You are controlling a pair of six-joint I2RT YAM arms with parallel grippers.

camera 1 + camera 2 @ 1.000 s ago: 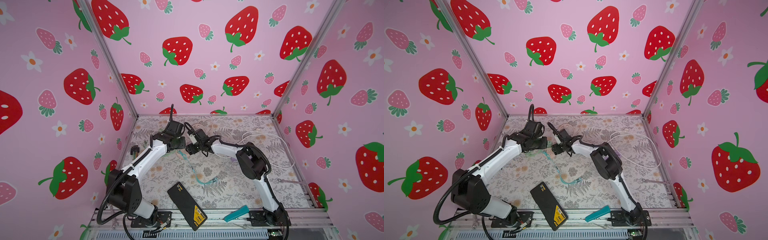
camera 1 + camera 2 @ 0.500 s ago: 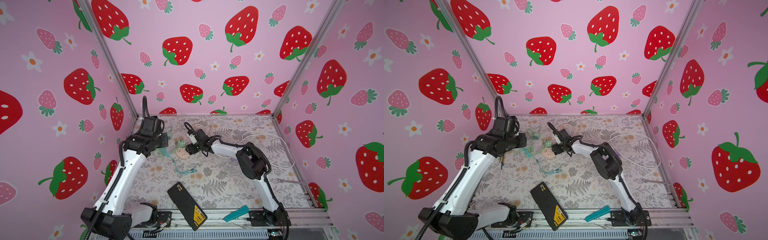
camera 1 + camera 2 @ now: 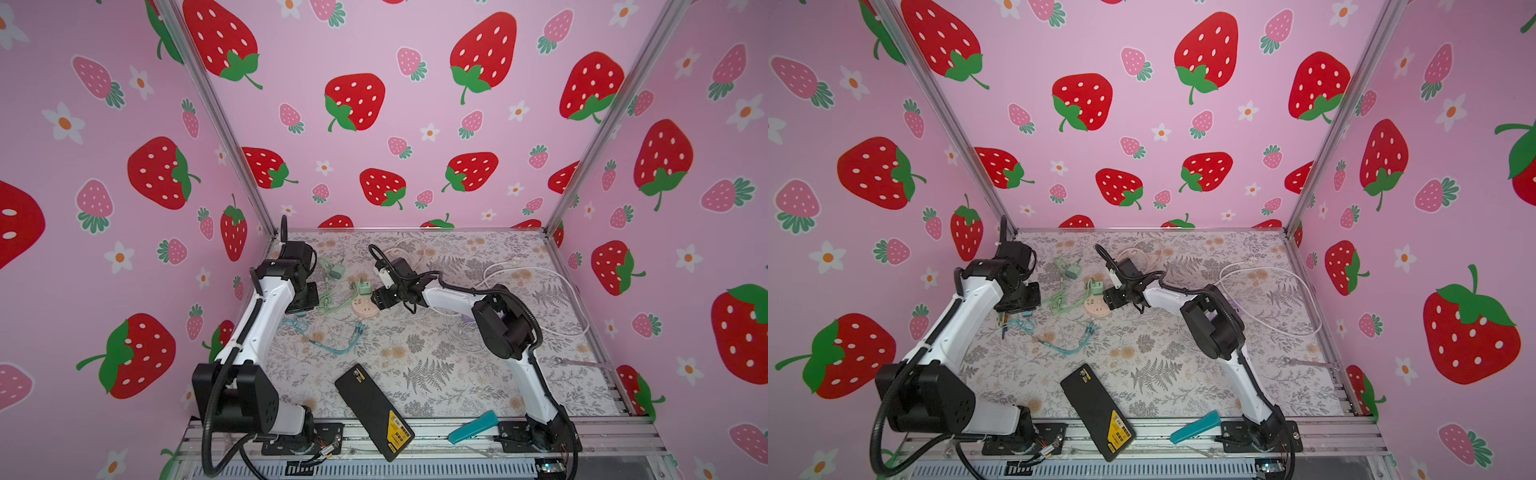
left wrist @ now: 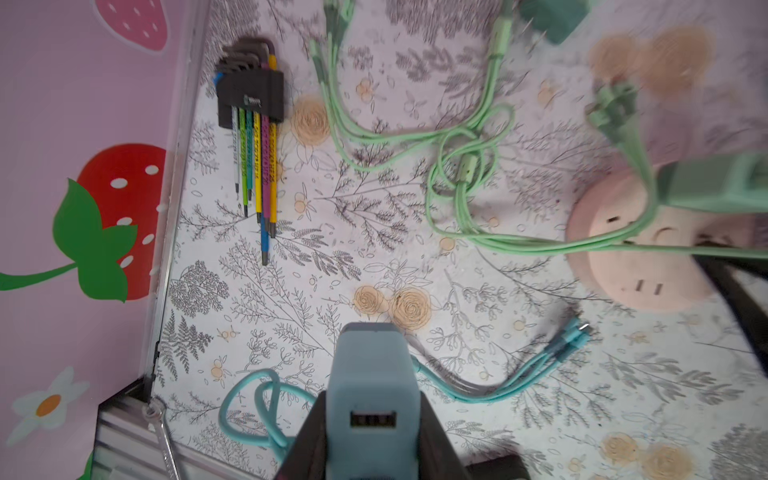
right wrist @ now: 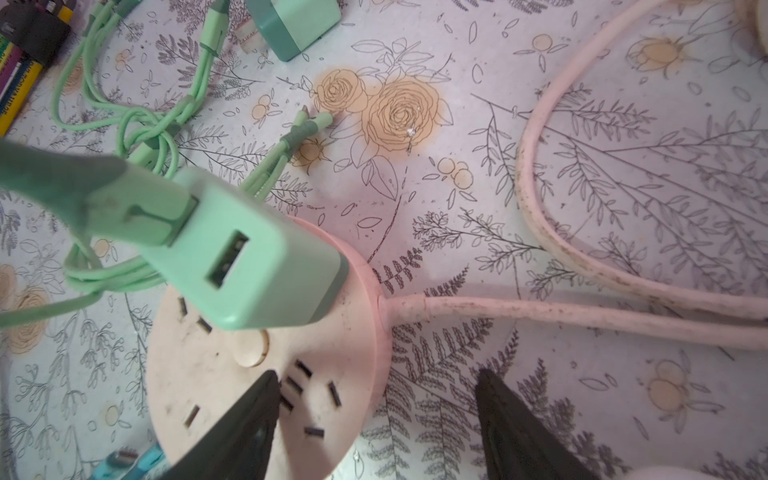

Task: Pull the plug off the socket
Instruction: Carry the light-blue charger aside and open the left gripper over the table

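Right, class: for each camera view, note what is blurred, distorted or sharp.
Left wrist view: hex keys crisp, pink socket and green plug smeared, blue charger in the left gripper sharp. Right wrist view: nearest green cable soft, socket slots clear. Both top views: frame posts splay outward, light even.

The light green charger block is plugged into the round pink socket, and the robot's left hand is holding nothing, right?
Not quite. The left gripper is not empty: it is shut on a blue-grey charger block, as the left wrist view shows. The light green charger block is indeed plugged into the round pink socket.
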